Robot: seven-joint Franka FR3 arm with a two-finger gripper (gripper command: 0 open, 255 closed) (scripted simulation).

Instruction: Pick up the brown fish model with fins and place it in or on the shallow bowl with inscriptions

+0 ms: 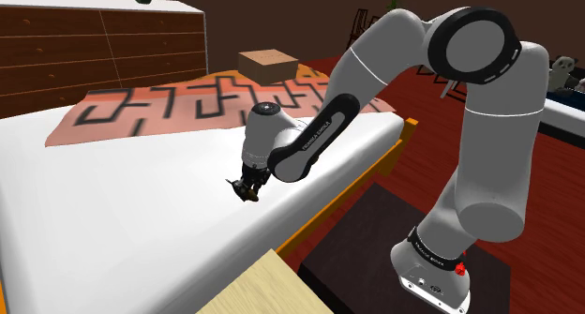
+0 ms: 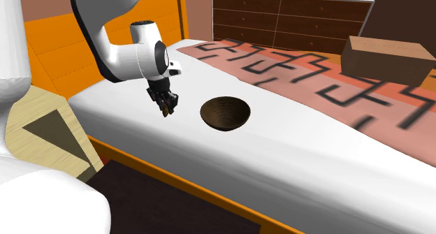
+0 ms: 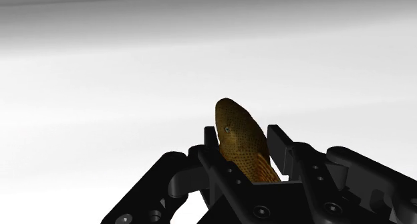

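Fish model (image 3: pixel 239 141) pinched in end effector (image 2: pixel 166 105) above white bed (image 2: pixel 307 159)
Seen in the second exterior view, the end effector hangs at left, its fingers clasping the brown spotted fish model, head poking past the fingertips; the dark shallow bowl (image 2: pixel 225 119) rests on the sheet just to its right, apart from it, then an orange patterned blanket (image 2: pixel 279 66) and a brown box (image 2: pixel 388 58)

A brown box (image 2: pixel 388 60) sits on the bed's patterned blanket (image 2: pixel 293 68).
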